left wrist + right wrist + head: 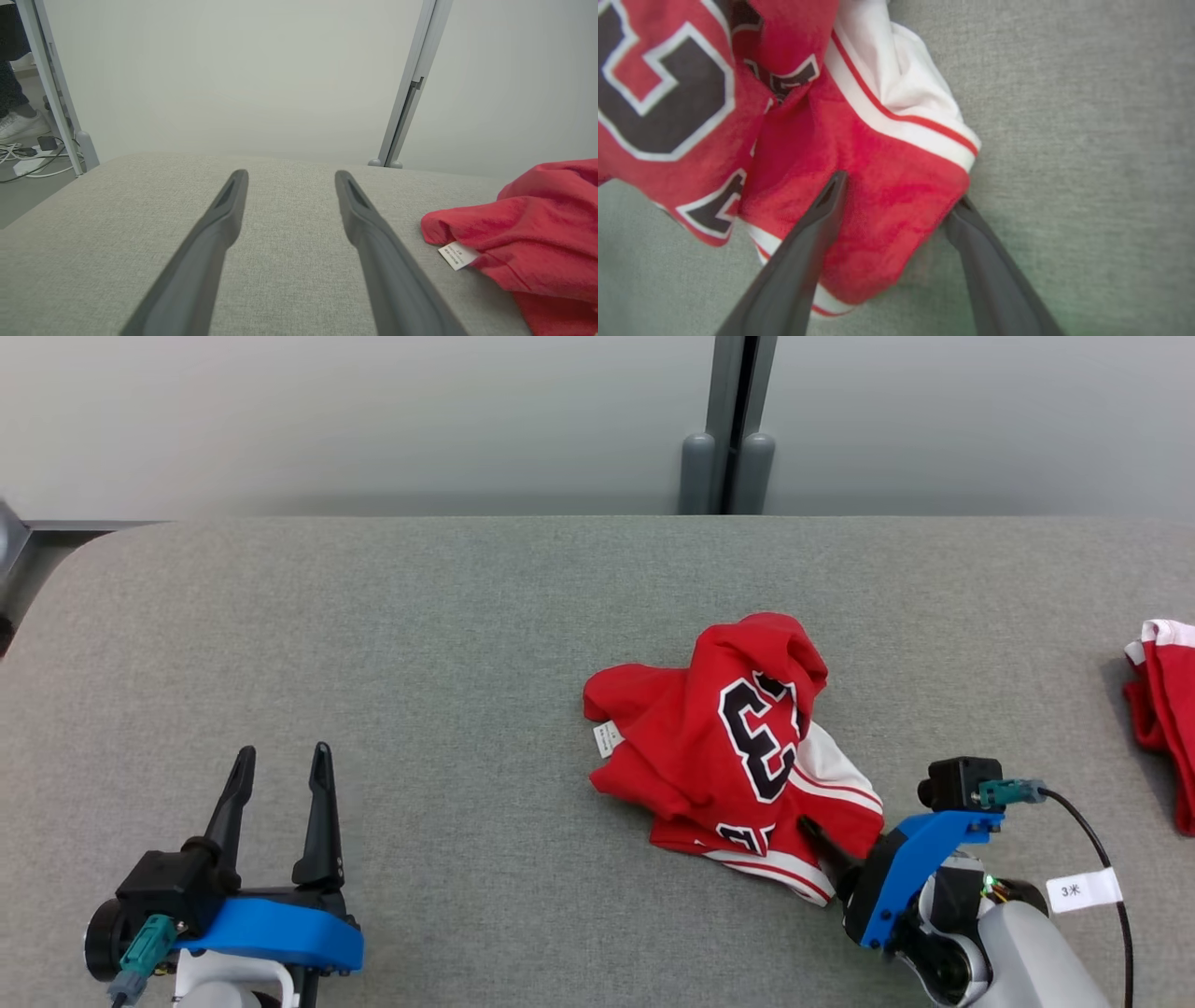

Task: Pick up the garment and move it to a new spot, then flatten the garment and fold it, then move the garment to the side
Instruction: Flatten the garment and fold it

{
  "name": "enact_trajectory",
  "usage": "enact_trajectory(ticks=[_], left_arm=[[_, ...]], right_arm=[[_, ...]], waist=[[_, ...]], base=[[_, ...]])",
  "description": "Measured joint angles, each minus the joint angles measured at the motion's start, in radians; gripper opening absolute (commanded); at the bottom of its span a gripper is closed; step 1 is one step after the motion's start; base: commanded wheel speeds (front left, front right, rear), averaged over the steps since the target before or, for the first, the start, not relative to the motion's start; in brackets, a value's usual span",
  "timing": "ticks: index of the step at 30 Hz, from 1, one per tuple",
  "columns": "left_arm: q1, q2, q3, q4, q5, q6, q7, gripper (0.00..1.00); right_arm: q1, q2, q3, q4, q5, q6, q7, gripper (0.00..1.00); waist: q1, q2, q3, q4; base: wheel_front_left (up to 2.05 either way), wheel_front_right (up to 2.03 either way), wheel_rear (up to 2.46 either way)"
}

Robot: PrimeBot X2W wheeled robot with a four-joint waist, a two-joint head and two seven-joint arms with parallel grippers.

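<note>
Well, the garment [738, 747] is a red jersey lying crumpled in a heap on the grey cloth-covered table [373, 644], a little right of the middle and toward the near edge. Its cloth is bunched up into a hump at the back, with folds running down toward the front. A big black numeral with a white outline, which looks like a 3, sits across the top of the heap, and part of another black-and-white figure peeks out lower down. At the near right side a white panel edged with thin red stripes spreads out flat from under the red. A small white label [608, 739] sticks out at the heap's left edge. The right gripper [901, 189] has its fingers spread wide around the jersey's near right corner: one finger lies over the red cloth, the other sits just at the cloth's edge on the table, and nothing is pinched between them. The left gripper [284, 749] stands well to the left over bare table, fingers just as wide apart and holding nothing. Another red-and-white piece of clothing [1162, 700] lies at the table's far right edge.
</note>
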Motion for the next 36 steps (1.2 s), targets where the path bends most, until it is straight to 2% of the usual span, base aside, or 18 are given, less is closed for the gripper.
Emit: enact_trajectory(ticks=[1, 2, 7, 11, 18, 23, 30, 36], left_arm=[[-0.004, -0.001, -0.001, 0.002, 0.001, 0.000, 0.000, 1.00], [-0.007, -0.001, -0.002, 0.005, 0.002, 0.000, 0.000, 1.00], [-0.011, -0.007, -0.006, 0.020, 0.002, -0.004, 0.000, 1.00], [-0.009, -0.008, -0.001, 0.017, 0.003, -0.005, 0.000, 1.00], [0.005, -0.011, 0.006, -0.006, 0.012, -0.006, 0.000, 1.00], [0.010, -0.016, 0.006, -0.015, 0.016, -0.009, 0.000, 1.00], [0.011, -0.022, 0.006, -0.021, 0.021, -0.015, 0.000, 1.00], [0.010, -0.025, 0.013, -0.029, 0.026, -0.015, 0.000, 1.00]], right_arm=[[-0.016, 0.000, 0.010, 0.018, -0.002, 0.000, -0.009, 1.00], [-0.029, 0.000, 0.020, 0.026, -0.009, 0.000, -0.031, 0.00], [-0.090, 0.000, 0.042, 0.037, -0.016, 0.000, -0.116, 0.00], [-0.130, 0.001, 0.082, -0.050, -0.018, 0.000, -0.156, 0.00], [-0.228, -0.001, 0.192, -0.292, -0.047, 0.000, -0.102, 0.00], [-0.328, -0.013, 0.277, -0.422, -0.012, 0.000, -0.046, 0.00], [-0.503, -0.014, 0.357, -0.500, 0.095, 0.000, -0.040, 0.00], [-0.623, -0.009, 0.342, -0.551, 0.161, 0.000, -0.064, 0.00]], waist=[[0.0000, 0.0000, 0.002, 0.006], [0.0000, 0.0000, 0.003, 0.012], [0.0000, 0.0000, -0.009, 0.026], [0.0000, 0.0000, -0.029, 0.029], [-0.0001, 0.0000, -0.058, 0.030], [-0.0002, 0.0000, -0.064, 0.038], [-0.0001, 0.0000, -0.059, 0.051], [-0.0001, 0.0000, -0.047, 0.057]], base=[[0.00, 0.00, 0.00], [0.00, 0.00, 0.00], [0.00, 0.00, 0.00], [0.00, 0.00, 0.00], [0.00, 0.00, 0.00], [0.00, 0.00, 0.00], [0.00, 0.00, 0.00], [0.00, 0.00, 0.00]])
